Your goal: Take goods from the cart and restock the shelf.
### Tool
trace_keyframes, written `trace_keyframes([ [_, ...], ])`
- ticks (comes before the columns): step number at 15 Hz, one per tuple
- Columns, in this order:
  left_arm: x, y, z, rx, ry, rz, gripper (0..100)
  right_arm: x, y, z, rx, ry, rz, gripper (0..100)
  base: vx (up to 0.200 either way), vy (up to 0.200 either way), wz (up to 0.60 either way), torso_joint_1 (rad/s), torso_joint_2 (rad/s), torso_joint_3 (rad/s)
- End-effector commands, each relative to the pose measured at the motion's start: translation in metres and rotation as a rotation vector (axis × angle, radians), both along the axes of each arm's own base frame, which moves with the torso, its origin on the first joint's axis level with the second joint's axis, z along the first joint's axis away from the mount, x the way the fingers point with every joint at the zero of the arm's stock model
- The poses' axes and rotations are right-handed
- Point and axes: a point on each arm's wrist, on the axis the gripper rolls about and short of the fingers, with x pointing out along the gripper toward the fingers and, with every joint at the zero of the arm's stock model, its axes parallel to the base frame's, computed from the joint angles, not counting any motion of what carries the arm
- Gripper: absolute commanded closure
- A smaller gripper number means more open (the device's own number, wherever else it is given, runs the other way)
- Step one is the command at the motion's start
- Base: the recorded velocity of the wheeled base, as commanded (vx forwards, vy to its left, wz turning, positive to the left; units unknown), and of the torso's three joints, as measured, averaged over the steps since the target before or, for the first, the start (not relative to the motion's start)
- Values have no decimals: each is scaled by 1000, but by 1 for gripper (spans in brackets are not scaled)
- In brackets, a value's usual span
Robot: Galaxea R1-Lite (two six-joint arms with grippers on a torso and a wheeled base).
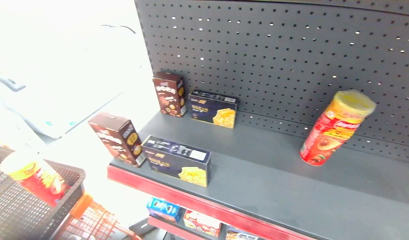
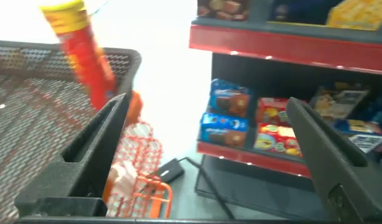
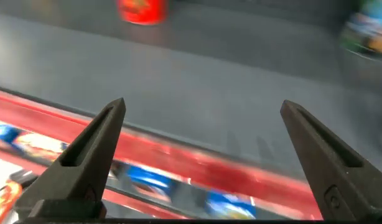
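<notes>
Hovering beside the cart [image 2: 116, 55], the left tool [image 2: 206, 102] hangs empty with its fingers spread. The red chip canister [image 2: 79, 50] leans inside the mesh basket beyond it. The right tool [image 3: 203, 104], likewise spread and empty, sits over the red front edge of the shelf [image 3: 209, 68]. Tilted and round, the canister could slip or roll if pinched off-centre, and the basket wall stands in the left tool's way. A brown box [image 1: 119, 138] and a dark blue box [image 1: 177, 160] at the shelf's front edge could be knocked off by a careless placement. A second canister [image 1: 334, 128] stands farther back.
</notes>
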Motion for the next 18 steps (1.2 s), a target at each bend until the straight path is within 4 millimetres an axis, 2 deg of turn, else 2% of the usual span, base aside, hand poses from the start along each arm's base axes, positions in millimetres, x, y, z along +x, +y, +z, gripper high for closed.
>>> trace_keyframes([
  [1, 0, 0, 0, 1, 1, 0, 0, 0, 0, 0, 0, 2, 0, 0, 0, 0, 600, -2, 2, 2],
  [2, 0, 0, 0, 4, 1, -1, 0, 0, 0, 0, -2, 2, -1, 0, 0, 0, 600, 2, 2, 2],
  [11, 0, 0, 0, 12, 0, -9, 0, 0, 0, 0, -3, 0, -1, 0, 0, 0, 0, 0, 0, 0],
  [13, -3, 0, 11, 15, -40, -7, 0, 0, 0, 0, -3, 0, -1, 0, 0, 0, 0, 0, 0, 0],
  [14, -3, 0, 55, 20, -47, -1, 0, 0, 0, 0, -3, 0, -1, 0, 0, 0, 0, 0, 0, 0],
  [15, 6, 0, 72, 20, 18, 8, 0, 0, 0, 0, -3, 0, -1, 0, 0, 0, 0, 0, 0, 0],
  [18, 33, 2, 77, 31, 184, 102, 0, 0, 0, 0, -3, 0, -1, 0, 0, 0, 0, 0, 0, 0],
])
